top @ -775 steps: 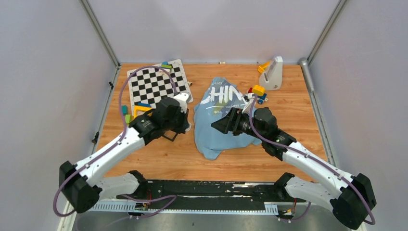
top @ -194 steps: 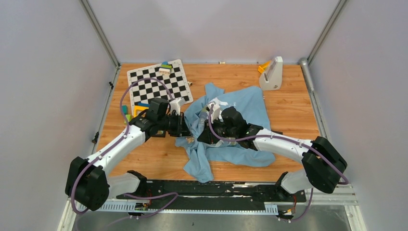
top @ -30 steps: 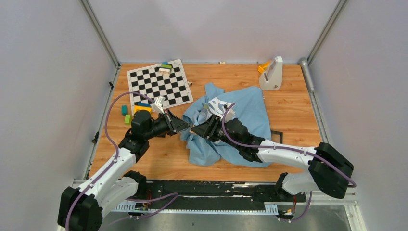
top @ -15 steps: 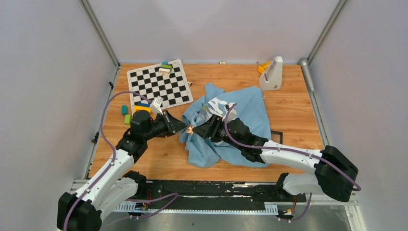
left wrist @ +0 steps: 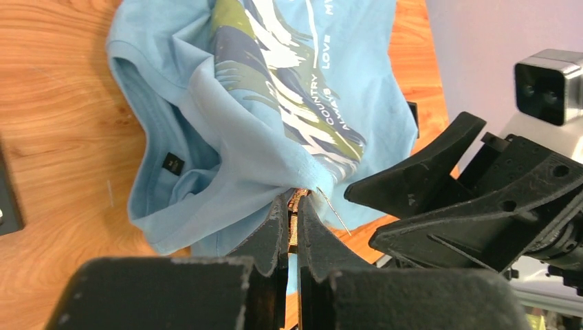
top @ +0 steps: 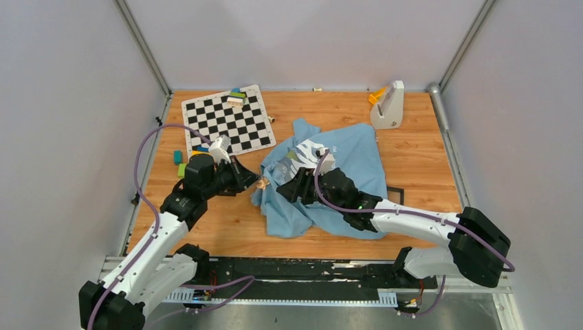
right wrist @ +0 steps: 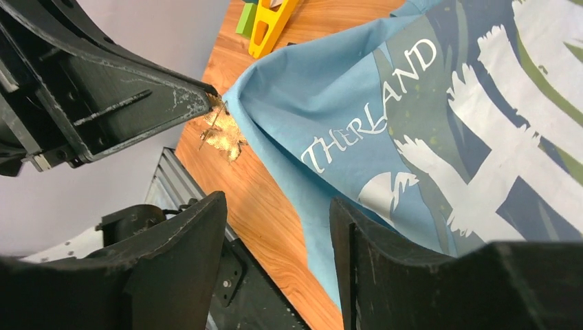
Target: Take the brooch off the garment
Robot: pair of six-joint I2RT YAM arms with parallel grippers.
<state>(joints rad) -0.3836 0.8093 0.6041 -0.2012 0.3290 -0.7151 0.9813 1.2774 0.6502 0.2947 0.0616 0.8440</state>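
The garment (top: 347,165), a light blue T-shirt with white lettering and green patches, lies crumpled on the wooden table; it also fills the right wrist view (right wrist: 412,124). My left gripper (top: 258,182) is shut on the brooch (top: 262,183), a tiny golden-orange piece at the shirt's left edge. In the left wrist view the brooch (left wrist: 295,201) sits between the shut fingers (left wrist: 275,234), its thin pin sticking out, and a fold of cloth (left wrist: 227,158) is drawn to the tips. The brooch (right wrist: 221,134) hangs at the left fingertip. My right gripper (top: 282,189) stands open just right of it, nothing between its fingers (right wrist: 185,240).
A chessboard (top: 227,120) with small blocks on it lies at the back left. Loose coloured blocks (top: 180,163) and a yellow-orange triangular frame (top: 201,157) sit left of my left arm. A white stand (top: 388,104) is at the back right.
My left gripper has drawn back to the left with the brooch in it. My right gripper has moved slightly lower, and a gap now separates the two.
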